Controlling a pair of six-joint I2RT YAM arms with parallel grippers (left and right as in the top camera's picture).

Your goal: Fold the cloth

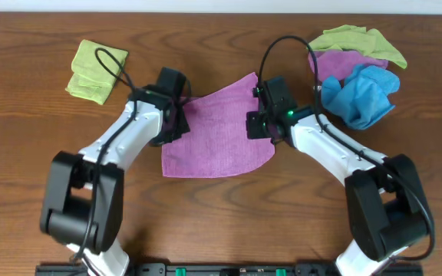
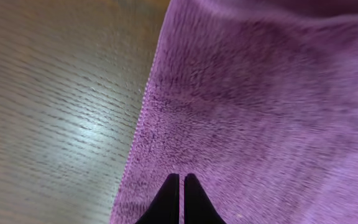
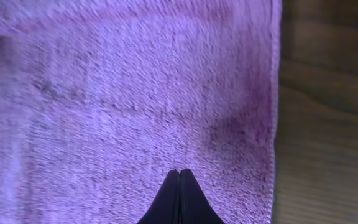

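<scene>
Two finger pairs, each pressed together: left fingers [image 2: 169, 202] at 9 o'clock edge of purple cloth [image 1: 217, 134], right fingers [image 3: 173, 202] at 3 o'clock edge.

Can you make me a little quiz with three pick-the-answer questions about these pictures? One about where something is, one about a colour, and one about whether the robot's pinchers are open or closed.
1. Where does the folded yellow-green cloth lie?
A) far off on the robot's left side
B) under the right arm
C) on top of the blue cloth

2. What colour is the spread-out cloth?
A) white
B) blue
C) purple

3. How do the fingers of the right end effector stand?
A) wide open
B) shut together
C) gripping a cup

Answers: 1 A, it sits alone in the upper left of the overhead view. 2 C, the overhead view and both wrist views show purple fabric. 3 B, the right wrist view shows the two tips touching over the cloth.
</scene>
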